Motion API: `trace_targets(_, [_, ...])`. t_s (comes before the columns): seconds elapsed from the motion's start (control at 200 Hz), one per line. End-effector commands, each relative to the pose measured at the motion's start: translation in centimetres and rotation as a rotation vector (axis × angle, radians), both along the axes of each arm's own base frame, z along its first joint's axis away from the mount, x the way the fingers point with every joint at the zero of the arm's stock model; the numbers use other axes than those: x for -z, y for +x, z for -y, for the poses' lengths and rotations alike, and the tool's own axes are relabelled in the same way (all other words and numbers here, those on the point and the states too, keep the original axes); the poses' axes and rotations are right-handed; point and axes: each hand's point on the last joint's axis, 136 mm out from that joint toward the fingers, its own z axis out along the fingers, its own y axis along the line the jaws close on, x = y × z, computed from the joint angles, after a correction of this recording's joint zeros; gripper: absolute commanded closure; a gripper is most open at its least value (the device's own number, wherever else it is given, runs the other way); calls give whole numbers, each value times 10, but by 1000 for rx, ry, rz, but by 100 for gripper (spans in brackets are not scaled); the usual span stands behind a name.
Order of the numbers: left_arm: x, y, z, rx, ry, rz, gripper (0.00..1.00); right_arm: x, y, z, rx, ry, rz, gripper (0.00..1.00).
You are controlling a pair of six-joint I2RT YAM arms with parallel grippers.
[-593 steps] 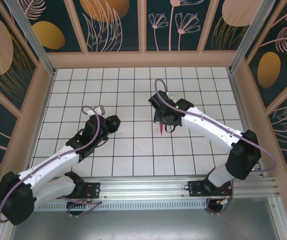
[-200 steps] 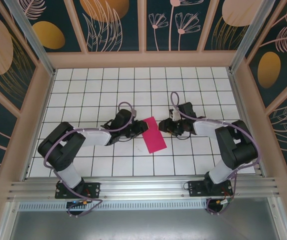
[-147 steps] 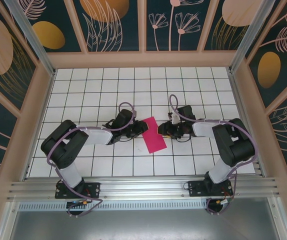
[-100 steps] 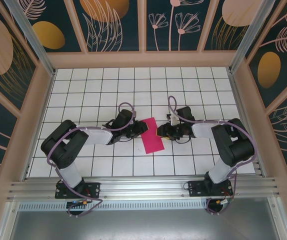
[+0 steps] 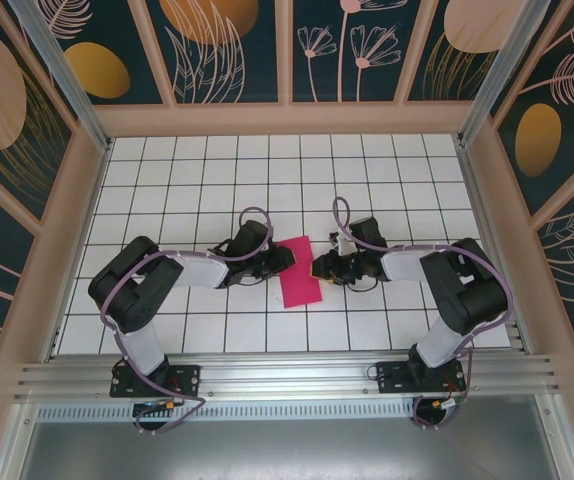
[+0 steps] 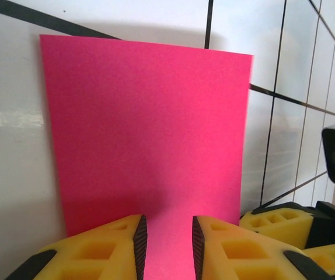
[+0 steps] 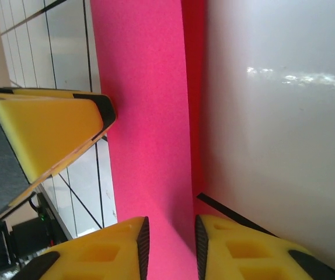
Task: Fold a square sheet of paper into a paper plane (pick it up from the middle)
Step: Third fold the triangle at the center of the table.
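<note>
The square sheet of paper (image 5: 297, 275) lies on the tiled floor as a magenta-pink folded rectangle between the two grippers. My left gripper (image 5: 286, 258) is low at its left edge. In the left wrist view its yellow fingers (image 6: 115, 245) stand a narrow gap apart over the paper (image 6: 150, 128), left gripper (image 6: 165, 248) open. My right gripper (image 5: 318, 268) is low at the paper's right edge. In the right wrist view, right gripper (image 7: 168, 251) is also open by a narrow gap above the paper (image 7: 144, 116), whose right edge looks slightly lifted.
White tiled floor (image 5: 267, 180) spreads behind and to both sides of the paper. Wooden walls with dark panels (image 5: 287, 60) enclose it. The metal rail (image 5: 287, 375) with the arm bases runs along the near edge.
The right gripper has slid left up to the paper's edge and opened its jaws slightly. The paper has shifted slightly left. The left gripper has moved right and down.
</note>
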Motion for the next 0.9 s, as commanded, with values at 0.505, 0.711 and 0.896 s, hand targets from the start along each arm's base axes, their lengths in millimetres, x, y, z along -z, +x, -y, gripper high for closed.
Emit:
trace_targets(0.505, [-53,-34,-15,236,155,338,51,-9,1,-1,167,28,-78,95])
trace_targets(0.711, [-44,-79,-11,376,313,463,44,-11,1,-1,227,34,-150,94])
trace_targets(0.896, [-36,-103,17,498,424,568,38,-11,2,-3,241,19,-176,94])
